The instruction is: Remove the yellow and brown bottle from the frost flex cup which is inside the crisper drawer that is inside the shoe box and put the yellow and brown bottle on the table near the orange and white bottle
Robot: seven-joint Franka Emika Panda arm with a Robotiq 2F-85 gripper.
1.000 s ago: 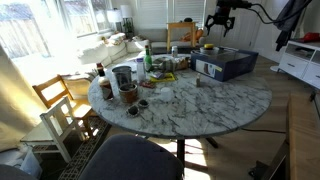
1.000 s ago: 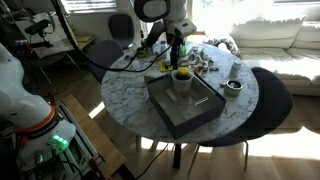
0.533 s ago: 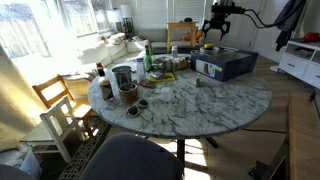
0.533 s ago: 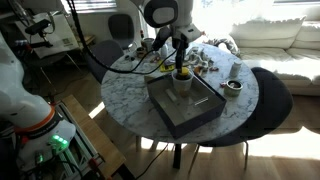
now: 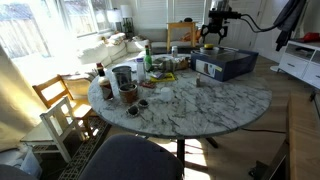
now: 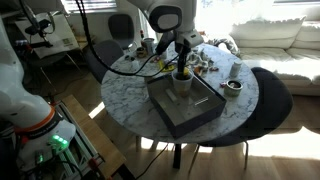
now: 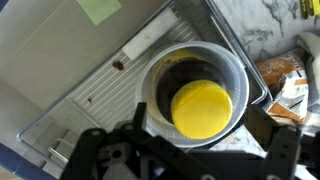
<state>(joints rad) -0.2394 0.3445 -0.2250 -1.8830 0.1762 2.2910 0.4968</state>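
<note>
The yellow and brown bottle [image 7: 202, 108] stands upright in a pale round cup [image 7: 158, 72], and I see its yellow cap from above. The cup sits in a clear plastic drawer [image 7: 95, 85] inside the dark navy shoe box [image 6: 190, 112], which also shows in an exterior view [image 5: 225, 66] on the marble table [image 5: 190, 100]. My gripper [image 7: 190, 152] is open and empty, its dark fingers spread on either side of the cup, just above it. It shows in both exterior views [image 6: 181, 62] [image 5: 214, 30] over the box.
Cans, bottles and small items [image 5: 125, 78] crowd one side of the table, and more clutter [image 6: 205, 62] lies just beyond the box. A dark bowl [image 6: 232, 88] sits near the table edge. Chairs [image 5: 60, 100] stand around the table.
My gripper has come down toward the cup in the box and shifted slightly sideways. It stays open. The bottle and cup have not moved.
</note>
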